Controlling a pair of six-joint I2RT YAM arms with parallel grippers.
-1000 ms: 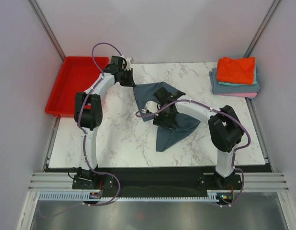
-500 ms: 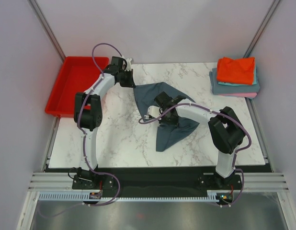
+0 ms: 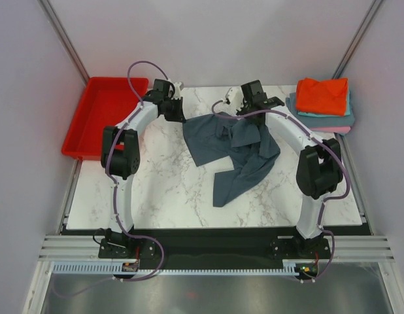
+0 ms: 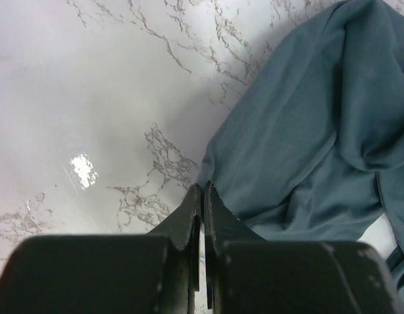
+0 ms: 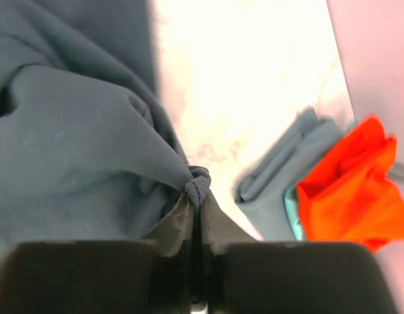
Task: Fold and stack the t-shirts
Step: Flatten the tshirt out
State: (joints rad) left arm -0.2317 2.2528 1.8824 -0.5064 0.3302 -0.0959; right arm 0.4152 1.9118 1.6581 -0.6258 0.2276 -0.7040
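A second ago the right fingers (image 5: 186, 207) stood apart over the middle of the shirt (image 3: 236, 149). Now they are clamped on a bunched pinch of it and have carried it back toward the stack (image 3: 321, 103), still moving just left of it. The left fingers (image 4: 191, 205) are pressed together on the shirt's edge, farther left of the stack. The shirt lies on the table (image 3: 156, 190), partly stretched between the two grips, its near part crumpled. This looks like spreading before a fold. Whether each grip holds shoulder, hem or sleeve cannot be told, and the right wrist view is blurred.
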